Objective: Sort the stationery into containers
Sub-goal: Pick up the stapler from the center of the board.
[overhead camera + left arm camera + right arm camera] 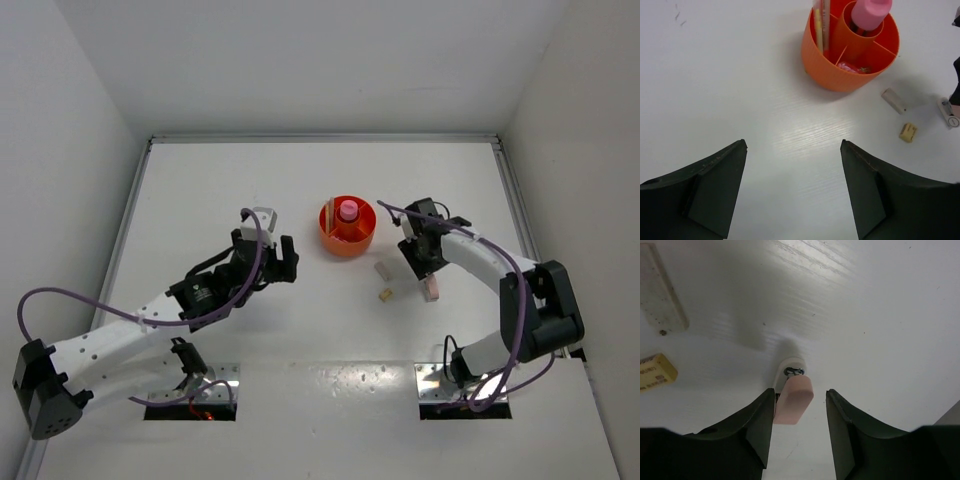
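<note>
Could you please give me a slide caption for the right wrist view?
Open right end effector straddling a pink-and-white item, beige eraser and tan cube lying on the table beside it.

White table [300, 330] was boxed in by plain white walls [320, 60] on its far, L & R sides, w/ a thin metal rail [320, 138] along its far edge. A shiny metal plate [226, 377] sat at its near edge L of centre, a second plate [432, 377] R of centre.
</note>
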{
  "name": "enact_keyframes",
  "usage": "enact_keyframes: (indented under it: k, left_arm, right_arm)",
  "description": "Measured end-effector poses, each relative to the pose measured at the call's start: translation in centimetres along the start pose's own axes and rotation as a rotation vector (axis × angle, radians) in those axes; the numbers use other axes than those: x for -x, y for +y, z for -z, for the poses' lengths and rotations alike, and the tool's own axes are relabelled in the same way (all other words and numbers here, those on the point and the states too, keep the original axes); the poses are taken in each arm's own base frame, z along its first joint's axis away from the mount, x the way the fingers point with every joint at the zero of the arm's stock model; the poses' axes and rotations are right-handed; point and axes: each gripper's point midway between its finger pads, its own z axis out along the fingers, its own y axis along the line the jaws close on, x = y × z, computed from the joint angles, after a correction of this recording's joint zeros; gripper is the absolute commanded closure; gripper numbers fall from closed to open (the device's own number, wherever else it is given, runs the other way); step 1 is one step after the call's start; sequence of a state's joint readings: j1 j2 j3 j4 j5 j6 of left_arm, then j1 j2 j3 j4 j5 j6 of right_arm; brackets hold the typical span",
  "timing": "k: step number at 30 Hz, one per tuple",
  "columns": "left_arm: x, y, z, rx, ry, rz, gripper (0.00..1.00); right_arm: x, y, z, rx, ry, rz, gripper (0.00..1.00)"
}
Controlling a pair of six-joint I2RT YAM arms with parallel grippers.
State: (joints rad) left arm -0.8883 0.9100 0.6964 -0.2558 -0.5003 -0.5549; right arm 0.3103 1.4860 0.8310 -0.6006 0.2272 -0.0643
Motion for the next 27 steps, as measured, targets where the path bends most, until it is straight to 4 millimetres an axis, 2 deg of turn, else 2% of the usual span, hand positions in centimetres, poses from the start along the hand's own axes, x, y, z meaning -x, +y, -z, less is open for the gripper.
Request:
enact_keyframes:
  k: [3, 10, 16, 20, 21, 23, 27]
  left_arm:
    - [0.3, -0.3, 0.2, -0.022, -0.005, 0.003, 0.18]
    - [0.0, -0.8, 0.3, -0.049, 0.010, -0.006, 0.18]
    - [-0.1, -0.8, 0.3, -0.052, 0.012, -0.009, 0.18]
    - [-0.1, -0.8, 0.3, -0.053, 0.012, -0.010, 0.18]
    - [-0.1, -0.8, 0.3, -0.053, 0.012, -0.009, 0.18]
    - [-0.1, -0.8, 0.3, -0.053, 0.012, -0.009, 0.18]
    - [-0.1, -0.9, 0.3, -0.056, 0.013, -0.010, 0.18]
  right_arm:
    - [-0.4, -0.1, -0.1, 0.013, 0.012, -0.036, 0.48]
    - [-1.2, -0.3, -0.5, 0.044, 0.054, -0.075, 0.47]
    - [-2.0, 0.6, -1.9, 0.106, 0.122, -0.070, 0.62]
    - [-2.1, 0.7, -2.1, 0.120, 0.138, -0.071, 0.83]
    - [-2.0, 0.7, -2.1, 0.122, 0.136, -0.072, 0.91]
    - [-2.0, 0.7, -2.0, 0.127, 0.134, -0.077, 1.00]
    - [-1.7, 1.0, -1.5, 0.153, 0.119, -0.079, 1.00]
